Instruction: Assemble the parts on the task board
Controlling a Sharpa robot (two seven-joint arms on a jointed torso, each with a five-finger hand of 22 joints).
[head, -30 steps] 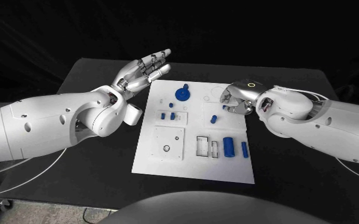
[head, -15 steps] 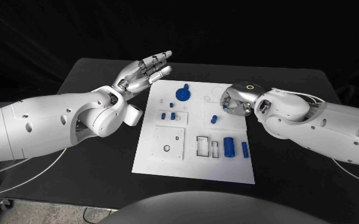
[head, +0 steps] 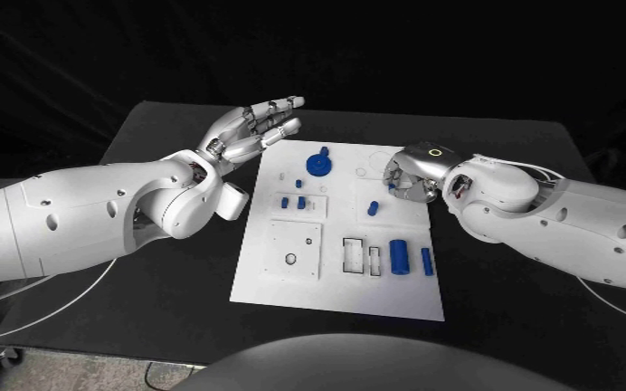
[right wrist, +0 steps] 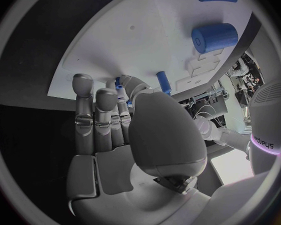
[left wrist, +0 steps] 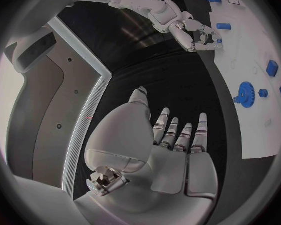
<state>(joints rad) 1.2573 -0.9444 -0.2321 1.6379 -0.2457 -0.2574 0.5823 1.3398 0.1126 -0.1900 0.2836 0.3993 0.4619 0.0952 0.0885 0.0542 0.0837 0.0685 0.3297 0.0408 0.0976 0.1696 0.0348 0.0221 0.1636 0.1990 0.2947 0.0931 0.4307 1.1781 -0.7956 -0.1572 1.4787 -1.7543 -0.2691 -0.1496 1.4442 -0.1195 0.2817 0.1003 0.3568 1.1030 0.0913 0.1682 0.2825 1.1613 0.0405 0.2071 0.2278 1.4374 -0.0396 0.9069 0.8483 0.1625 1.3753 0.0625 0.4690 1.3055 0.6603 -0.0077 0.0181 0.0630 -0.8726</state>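
White flat task board (head: 342, 264) sits mid-frame on the black desk (head: 156, 128). Left hand (head: 254, 126) hovers upper left, fingers spread, holding nothing; right hand (head: 415, 174) is closing on a small blue peg (right wrist: 119, 83).

The right hand (head: 415, 172) covers the far right corner of the task board (head: 336, 287), so whatever lies beneath it is hidden in the head view. In the right wrist view its thumb crosses a small blue part (right wrist: 119, 83) at the fingers (right wrist: 83, 92); whether they pinch it cannot be told. The small rings and outlines on the board's near left plate (head: 294, 250) are too small to identify. The left hand (head: 251, 128) hides a patch of the surface (head: 156, 305) beneath it.
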